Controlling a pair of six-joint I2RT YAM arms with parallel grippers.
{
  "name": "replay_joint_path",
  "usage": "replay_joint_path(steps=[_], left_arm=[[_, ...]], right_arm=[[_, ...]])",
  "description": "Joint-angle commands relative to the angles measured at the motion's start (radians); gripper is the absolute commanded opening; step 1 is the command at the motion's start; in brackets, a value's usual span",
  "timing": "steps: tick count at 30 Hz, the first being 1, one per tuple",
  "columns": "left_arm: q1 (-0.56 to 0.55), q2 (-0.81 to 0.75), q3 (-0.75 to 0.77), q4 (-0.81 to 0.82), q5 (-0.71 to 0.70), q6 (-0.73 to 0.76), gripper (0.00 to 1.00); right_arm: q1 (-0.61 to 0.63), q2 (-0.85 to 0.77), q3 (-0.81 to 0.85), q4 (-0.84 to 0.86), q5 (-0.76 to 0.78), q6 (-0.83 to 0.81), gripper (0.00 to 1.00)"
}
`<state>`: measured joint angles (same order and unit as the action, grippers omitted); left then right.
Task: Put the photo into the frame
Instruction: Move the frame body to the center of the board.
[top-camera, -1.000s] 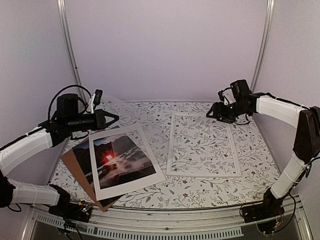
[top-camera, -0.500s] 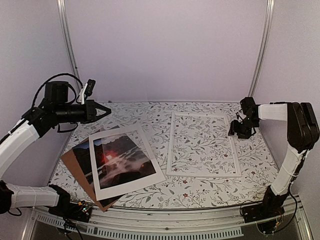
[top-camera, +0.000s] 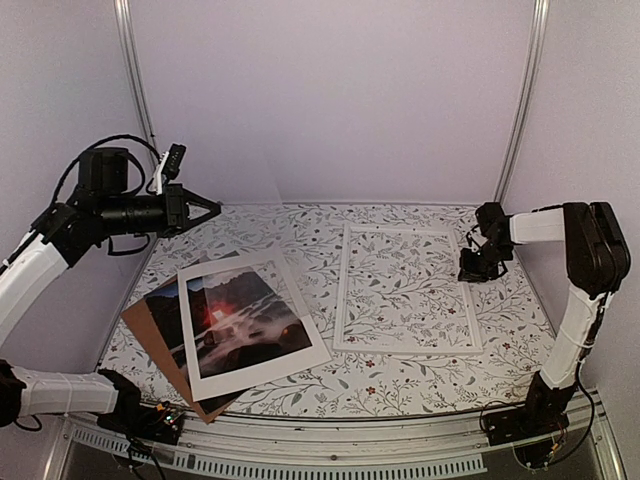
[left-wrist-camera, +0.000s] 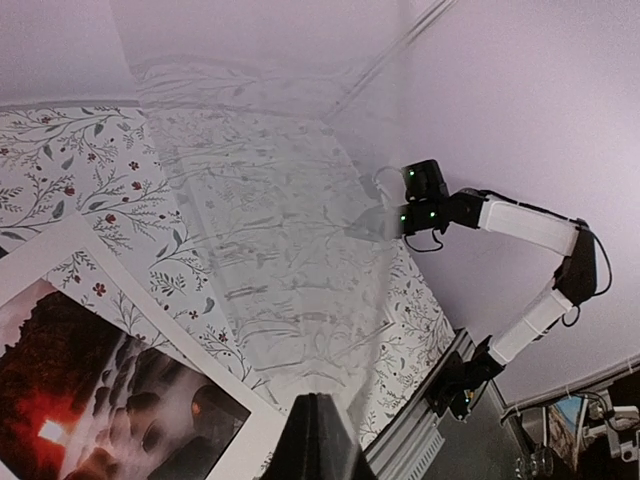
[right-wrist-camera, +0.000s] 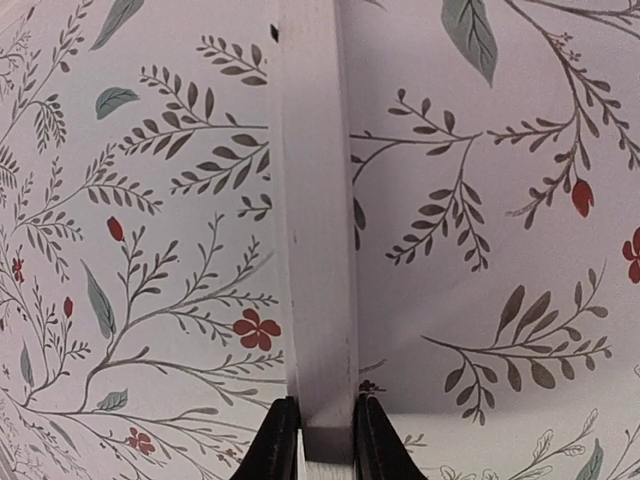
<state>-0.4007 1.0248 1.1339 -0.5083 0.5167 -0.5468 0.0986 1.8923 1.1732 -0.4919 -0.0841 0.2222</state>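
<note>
Entry: the photo (top-camera: 238, 318), a dark landscape with a red glow, lies flat at lower left of the top view, under the white mat (top-camera: 303, 348) and over the brown backing board (top-camera: 138, 325). It is close beside the frame (top-camera: 338, 290), which lies flat right of centre on the floral table (top-camera: 300, 230). Right gripper (top-camera: 472, 268): pinched on the frame's right rail. Left gripper (top-camera: 212, 211): raised at upper left, closed on a clear sheet (left-wrist-camera: 280, 250).

No lettering, number, label or brand mark is legible in any view; the photo (top-camera: 240, 315), the frame (top-camera: 405, 349) and the floral tablecloth (top-camera: 400, 390) bear pictures and pattern only.
</note>
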Motion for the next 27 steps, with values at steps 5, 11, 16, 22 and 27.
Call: replay_joint_path(steps=[5, 11, 16, 22, 27], left_arm=[[-0.069, -0.031, -0.015, 0.176, 0.041, -0.139, 0.0], [-0.118, -0.025, -0.062, 0.27, 0.016, -0.177, 0.0], [-0.153, 0.005, -0.09, 0.327, 0.014, -0.198, 0.0], [-0.208, 0.059, -0.125, 0.404, 0.014, -0.226, 0.0], [-0.264, 0.116, -0.151, 0.49, -0.011, -0.268, 0.0]], right_arm=[[0.102, -0.066, -0.087, 0.021, 0.062, -0.003, 0.15], [0.191, -0.103, -0.118, 0.029, 0.079, 0.019, 0.14], [0.246, -0.123, -0.128, 0.039, 0.078, 0.043, 0.13], [0.288, -0.137, -0.137, 0.044, 0.064, 0.085, 0.17], [0.288, -0.182, -0.145, 0.043, 0.056, 0.126, 0.34]])
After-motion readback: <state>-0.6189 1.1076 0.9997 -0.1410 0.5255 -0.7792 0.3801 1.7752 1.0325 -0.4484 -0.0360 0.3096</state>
